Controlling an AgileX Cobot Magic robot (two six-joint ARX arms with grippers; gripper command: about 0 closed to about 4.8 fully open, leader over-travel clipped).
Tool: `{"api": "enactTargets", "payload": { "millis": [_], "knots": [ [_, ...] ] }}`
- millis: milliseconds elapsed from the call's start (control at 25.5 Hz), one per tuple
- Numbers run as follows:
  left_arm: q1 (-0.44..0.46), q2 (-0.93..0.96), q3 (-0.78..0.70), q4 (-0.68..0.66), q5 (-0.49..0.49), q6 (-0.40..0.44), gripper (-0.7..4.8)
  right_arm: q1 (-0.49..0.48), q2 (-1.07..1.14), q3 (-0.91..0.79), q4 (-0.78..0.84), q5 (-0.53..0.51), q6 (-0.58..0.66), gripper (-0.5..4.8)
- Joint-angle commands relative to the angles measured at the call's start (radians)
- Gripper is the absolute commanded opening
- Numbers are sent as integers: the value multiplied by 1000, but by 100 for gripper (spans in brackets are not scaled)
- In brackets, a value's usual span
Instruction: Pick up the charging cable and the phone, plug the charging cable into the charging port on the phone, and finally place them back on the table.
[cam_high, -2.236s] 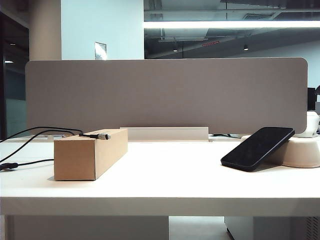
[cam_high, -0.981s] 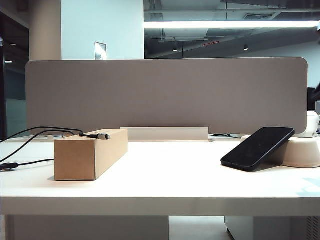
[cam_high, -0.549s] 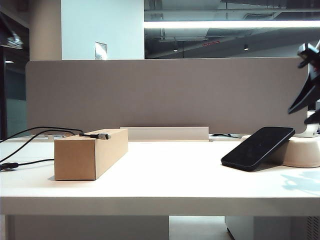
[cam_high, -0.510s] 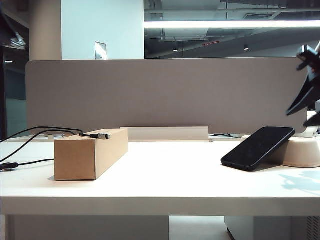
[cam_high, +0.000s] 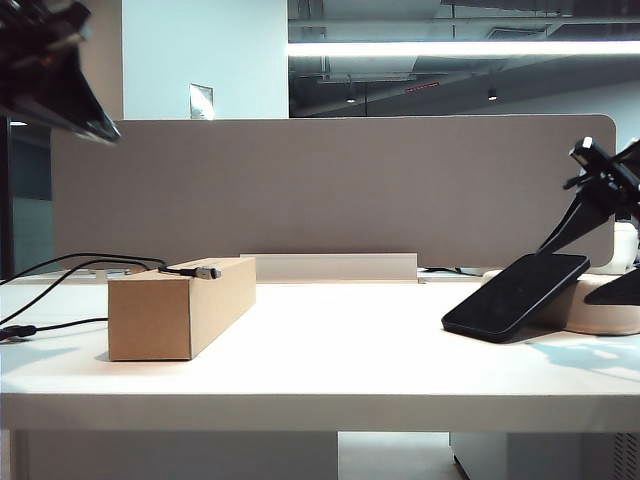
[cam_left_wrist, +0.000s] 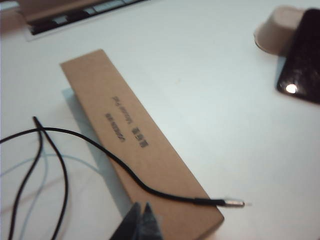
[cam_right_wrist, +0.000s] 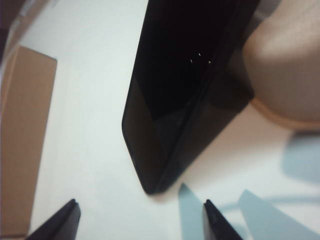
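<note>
The black phone (cam_high: 515, 297) leans with its upper end on an off-white tray (cam_high: 612, 318) at the right of the white table (cam_high: 330, 370). My right gripper (cam_high: 563, 275) hangs open just above and around the phone's upper part, touching nothing. In the right wrist view the phone (cam_right_wrist: 185, 85) lies beyond the gripper (cam_right_wrist: 140, 202), whose jaws stand wide apart. The charging cable (cam_high: 90, 262) ends in a silver plug (cam_high: 205, 271) on top of the cardboard box (cam_high: 170, 315). My left gripper (cam_high: 100, 125) is shut and empty, high above the box. In the left wrist view the gripper (cam_left_wrist: 141, 207) hovers over the cable (cam_left_wrist: 125, 172). The charging port is not visible.
A grey partition panel (cam_high: 330, 190) stands along the back of the table. The cable loops over the table to the left of the box (cam_left_wrist: 135, 145). The tray (cam_left_wrist: 280, 27) and the phone (cam_left_wrist: 302, 65) lie far from the left gripper.
Both arms have come into the exterior view. The right gripper has dropped to the phone and opened. The left gripper has appeared at the upper left, still shut.
</note>
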Motion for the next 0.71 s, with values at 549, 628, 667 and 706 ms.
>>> {"api": "enactTargets", "payload": {
  "millis": [549,628,667,706],
  "knots": [
    [-56,78,176,-148,8,24,-4,2,233,63,221,-23,75,380],
    [-56,77,187,-147,8,24,-4,2,254,84,221,-23,75,380],
    [-56,77,191,-148,8,24,-4,3,263,93,221,-22,75,380],
    [-56,78,193,-148,8,24,-4,9,270,102,221,-22,75,380]
  ]
}}
